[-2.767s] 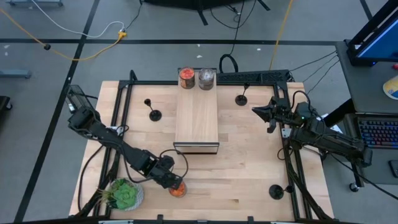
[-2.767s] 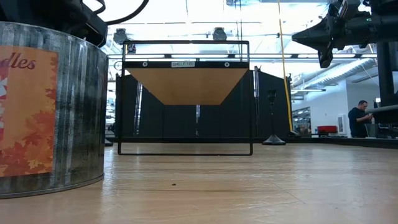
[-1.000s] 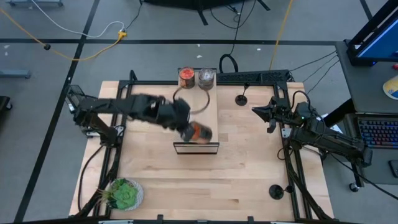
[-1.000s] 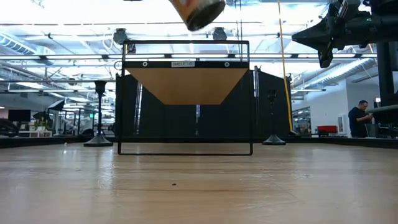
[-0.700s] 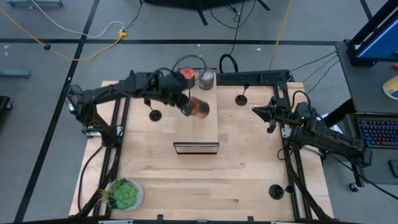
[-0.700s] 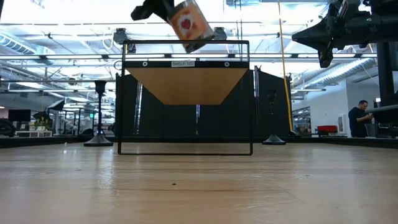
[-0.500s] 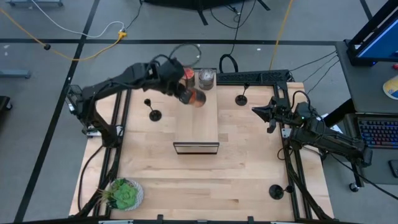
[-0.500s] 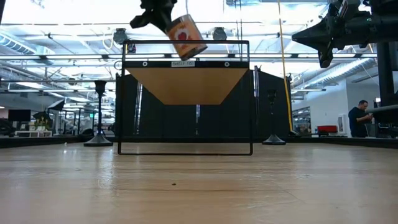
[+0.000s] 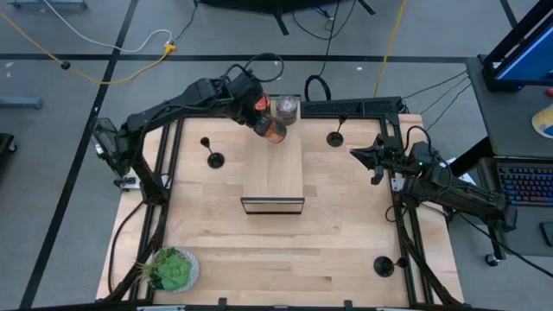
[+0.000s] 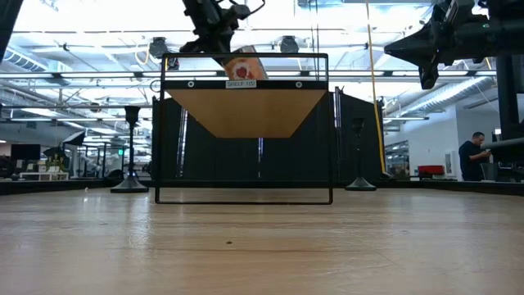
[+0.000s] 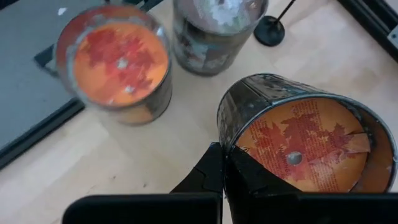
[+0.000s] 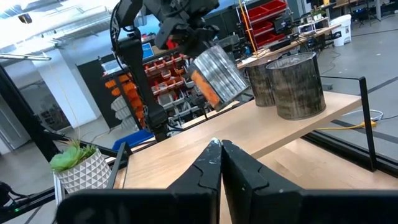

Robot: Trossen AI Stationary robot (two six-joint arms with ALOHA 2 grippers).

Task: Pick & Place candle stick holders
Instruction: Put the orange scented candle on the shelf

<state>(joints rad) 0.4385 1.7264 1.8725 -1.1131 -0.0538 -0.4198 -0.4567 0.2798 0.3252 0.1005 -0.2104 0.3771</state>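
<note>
My left gripper (image 9: pixel 257 119) is shut on a round tin jar with orange contents (image 9: pixel 272 130) and holds it over the far end of the wooden shelf (image 9: pixel 273 173). Three black candle stick holders stand on their round bases on the table: one left of the shelf (image 9: pixel 213 159), one right of it (image 9: pixel 335 137), one at the near right (image 9: pixel 383 265). No gripper touches them. My right gripper (image 9: pixel 359 156) is shut and empty, hovering at the right side of the table. My left gripper pinches the jar's wall at its open rim (image 11: pixel 227 148), one finger inside (image 11: pixel 252 180) and one outside. The fingers slant down from the table's far left. The jar is tilted, its open mouth toward the wrist, and lifted clear of the shelf (image 10: pixel 242 67).
An orange-filled jar (image 11: pixel 115 62) and a silvery-grey jar (image 9: pixel 287 109) stand on the shelf's far end, close beside the held jar. A potted green plant (image 9: pixel 173 269) stands at the near left corner. A black frame (image 9: pixel 380 105) borders the table.
My left gripper has carried the jar from above the shelf's near end toward the table's far edge, up to the two jars at the shelf's far end. The jar stays tilted and clear of the shelf.
</note>
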